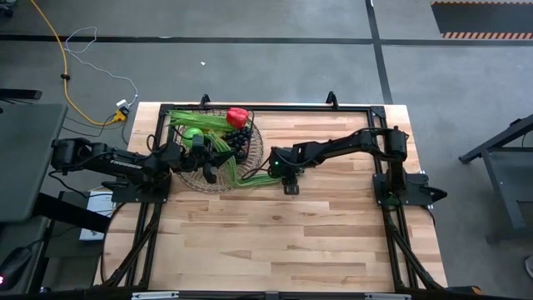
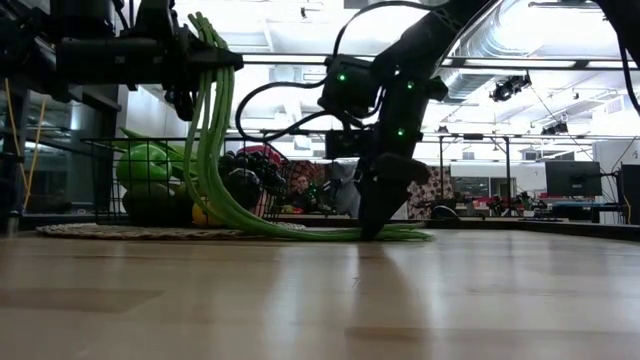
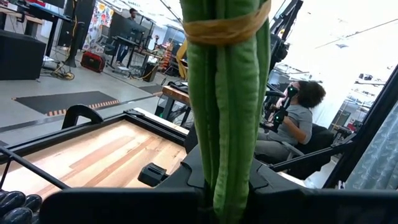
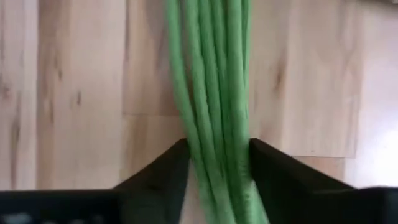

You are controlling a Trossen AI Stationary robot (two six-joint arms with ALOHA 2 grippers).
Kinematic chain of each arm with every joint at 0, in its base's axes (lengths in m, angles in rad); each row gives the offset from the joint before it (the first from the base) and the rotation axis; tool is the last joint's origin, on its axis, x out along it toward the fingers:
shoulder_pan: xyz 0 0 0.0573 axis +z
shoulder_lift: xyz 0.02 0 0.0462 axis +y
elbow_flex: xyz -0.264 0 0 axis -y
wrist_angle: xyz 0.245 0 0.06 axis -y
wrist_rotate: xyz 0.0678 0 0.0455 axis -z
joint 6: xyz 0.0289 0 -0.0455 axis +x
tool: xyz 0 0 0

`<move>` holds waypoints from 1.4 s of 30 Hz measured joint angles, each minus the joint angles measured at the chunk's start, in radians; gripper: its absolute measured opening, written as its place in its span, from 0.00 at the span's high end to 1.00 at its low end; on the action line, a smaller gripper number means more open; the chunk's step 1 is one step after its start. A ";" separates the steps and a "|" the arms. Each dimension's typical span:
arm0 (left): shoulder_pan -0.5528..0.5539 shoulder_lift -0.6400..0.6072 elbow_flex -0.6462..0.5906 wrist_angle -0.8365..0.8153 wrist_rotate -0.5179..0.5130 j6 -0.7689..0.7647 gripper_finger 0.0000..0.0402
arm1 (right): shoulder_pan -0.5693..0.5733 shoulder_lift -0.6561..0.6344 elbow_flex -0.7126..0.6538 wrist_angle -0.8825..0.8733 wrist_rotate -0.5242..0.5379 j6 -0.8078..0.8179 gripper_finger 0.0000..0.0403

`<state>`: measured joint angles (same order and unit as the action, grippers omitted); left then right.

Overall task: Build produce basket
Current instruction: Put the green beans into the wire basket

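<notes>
Green beans [image 2: 215, 150] arching from left gripper [image 1: 202, 160] (clamped) down to right gripper [image 1: 275, 171] (closing).

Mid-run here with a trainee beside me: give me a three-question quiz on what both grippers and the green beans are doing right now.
1. True or false: the left gripper holds one end of the long green beans raised above the basket.
2. The right gripper has its fingers: A) on either side of the beans' other end at the table, B) on the red pepper, C) raised high above the basket.
3. Fill in: a yellowish ____ binds the bundle near the left gripper.

Key: 1 true; 2 A; 3 band.
</notes>
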<state>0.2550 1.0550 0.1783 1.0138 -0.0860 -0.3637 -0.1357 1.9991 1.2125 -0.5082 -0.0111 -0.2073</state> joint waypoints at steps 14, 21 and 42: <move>-0.001 0.000 0.000 0.025 -0.013 -0.041 0.96 | 0.005 -0.056 -0.006 -0.045 -0.004 0.054 0.98; 0.000 0.000 0.105 -0.015 -0.056 -0.071 0.96 | 0.019 -0.187 -0.009 -0.100 0.014 0.101 0.98; 0.138 -0.138 0.830 -1.429 -0.040 0.147 0.96 | 0.073 -0.313 0.294 -0.051 0.150 -0.121 0.99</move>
<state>0.3934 0.9170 1.0080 -0.4155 -0.1264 -0.2168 -0.0632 1.6856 1.5061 -0.5588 0.1390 -0.3287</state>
